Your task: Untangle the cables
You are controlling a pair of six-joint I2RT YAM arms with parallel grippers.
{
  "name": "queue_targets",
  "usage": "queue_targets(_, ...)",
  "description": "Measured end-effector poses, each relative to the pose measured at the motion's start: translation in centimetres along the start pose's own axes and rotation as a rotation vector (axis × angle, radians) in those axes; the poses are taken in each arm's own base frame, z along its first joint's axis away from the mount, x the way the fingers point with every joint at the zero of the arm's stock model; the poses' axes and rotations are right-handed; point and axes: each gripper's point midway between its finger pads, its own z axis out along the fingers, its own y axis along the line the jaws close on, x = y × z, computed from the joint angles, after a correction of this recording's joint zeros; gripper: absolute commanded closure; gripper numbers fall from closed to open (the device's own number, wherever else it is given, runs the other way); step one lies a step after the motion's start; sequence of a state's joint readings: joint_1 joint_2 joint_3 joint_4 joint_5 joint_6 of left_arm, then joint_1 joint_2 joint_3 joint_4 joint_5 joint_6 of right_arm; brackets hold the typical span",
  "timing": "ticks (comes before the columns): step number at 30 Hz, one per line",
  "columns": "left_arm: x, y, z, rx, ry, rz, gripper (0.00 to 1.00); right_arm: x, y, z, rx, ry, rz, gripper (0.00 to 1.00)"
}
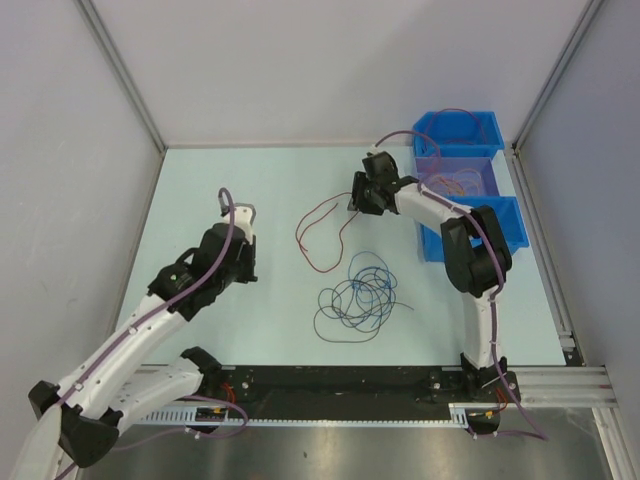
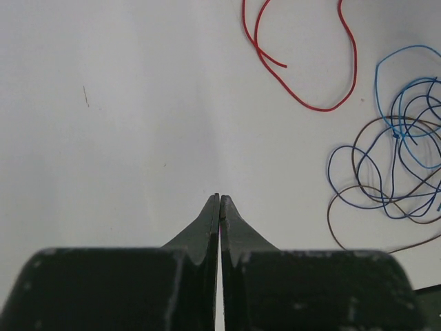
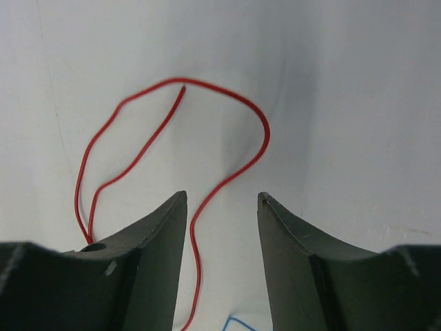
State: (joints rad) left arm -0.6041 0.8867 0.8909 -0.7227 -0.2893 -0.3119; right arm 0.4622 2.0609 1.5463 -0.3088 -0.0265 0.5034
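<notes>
right gripper [image 3: 220,200] about half open, gripping nothing; red cable [image 3: 266,141] runs lengthwise between its jaws, just beyond the tangle [image 1: 360,296]. left gripper [image 2: 219,201] shut and empty, well left of the tangle, so right gripper is nearer.

Left gripper [image 2: 219,201] closed tip to tip; right gripper [image 3: 222,198] jaws stand apart.

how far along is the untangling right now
Done: the red cable lies apart from the rest. In hand: nothing gripped; the right gripper stands open astride a red strand, the left gripper is shut and empty. Left: the blue and dark cables are one tangle.
</notes>
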Motion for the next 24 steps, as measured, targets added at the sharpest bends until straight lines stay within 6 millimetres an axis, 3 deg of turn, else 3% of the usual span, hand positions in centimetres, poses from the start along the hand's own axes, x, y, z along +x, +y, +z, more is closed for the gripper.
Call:
queue_targets(5, -0.2, -0.4, -0.2, 0.031, -0.020, 0.004, 0.99, -1.5, -0.4, 1.6, 0.039, -0.025, -0.002, 0.52)
queue_targets(14, -0.2, -0.6, 0.2, 0.041, -0.014, 0.023, 0.96, -0.2, -3.2, 4.0, 0.131, 0.002, 0.019, 0.60)
queue_targets(20, -0.5, -0.7, 0.2, 0.044, -0.025, 0.023, 0.94, -0.5, -3.0, 4.4, 0.123, -0.014, 0.033, 0.61)
queue_targets(24, -0.5, -0.7, 0.2, 0.045, -0.028, 0.022, 0.94, -0.5, -3.0, 4.5, 0.119, -0.018, 0.035, 0.70)
